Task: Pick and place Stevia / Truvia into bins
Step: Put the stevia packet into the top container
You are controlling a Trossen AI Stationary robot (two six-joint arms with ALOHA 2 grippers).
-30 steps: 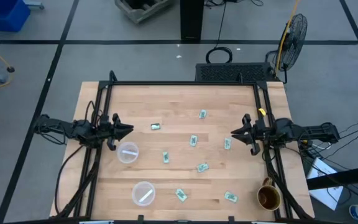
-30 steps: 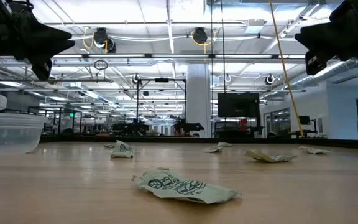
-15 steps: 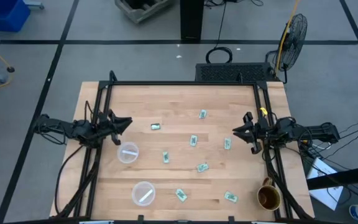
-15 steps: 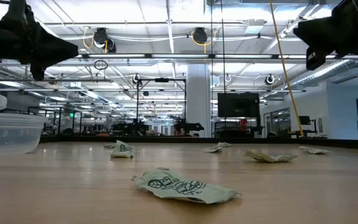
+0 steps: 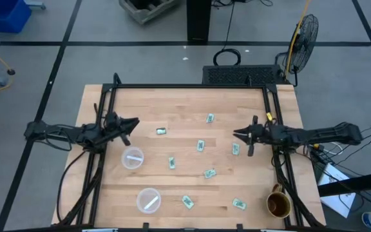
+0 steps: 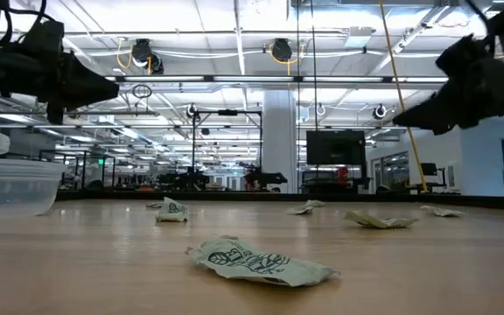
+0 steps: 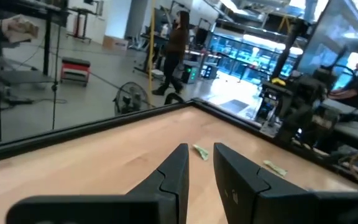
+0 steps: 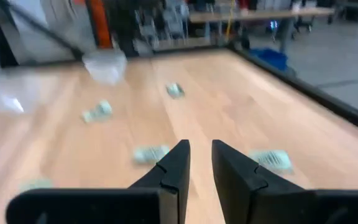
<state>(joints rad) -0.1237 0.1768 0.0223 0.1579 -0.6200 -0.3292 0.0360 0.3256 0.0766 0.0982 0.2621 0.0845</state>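
Several pale green sachets [image 5: 201, 145] lie flat and scattered over the middle of the wooden table [image 5: 185, 103]; one [image 6: 261, 262] lies close in the low view. Two clear cups stand toward the left: one [image 5: 133, 157] mid-table, one [image 5: 149, 200] near the near edge, each with a whitish strip in it. My left gripper [image 5: 136, 122] hovers above the table's left part, beyond the mid-table cup, fingers a narrow gap apart [image 7: 201, 148] and empty. My right gripper [image 5: 237, 134] hovers over the right part, tipped downward, just beyond a sachet [image 5: 236, 149], also narrowly open [image 8: 200, 144] and empty.
A brown-gold mug [image 5: 278, 204] stands at the near right corner. Black frame rails [image 5: 192, 87] run along the far, left and right edges. Bare wood lies along the far side of the table. People are in the room beyond [image 7: 179, 37].
My right gripper has reached out toward the table's left, tipped its fingers downward and come lower. My left gripper has shifted a little toward the far edge and turned about its axis. The sachets and cups have stayed in place.
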